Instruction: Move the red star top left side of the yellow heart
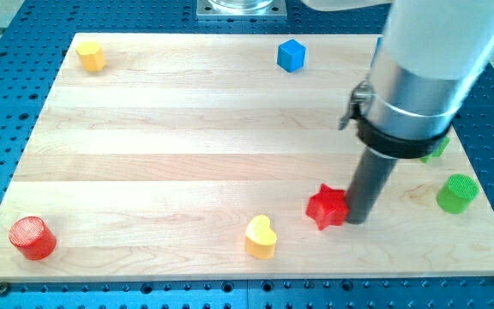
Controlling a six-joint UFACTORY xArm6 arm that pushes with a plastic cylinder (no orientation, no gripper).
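Observation:
The red star [327,207] lies on the wooden board [187,129] toward the view's bottom right. The yellow heart [261,237] lies to its lower left, a short gap away. My tip [358,220] stands right against the red star's right side, touching or nearly touching it. The arm's white and grey body rises from it toward the view's top right.
A red cylinder [32,238] sits at the bottom left, a yellow block [91,56] at the top left, a blue cube [291,55] at the top. A green cylinder [457,193] sits at the right edge; another green block [436,149] is partly hidden behind the arm.

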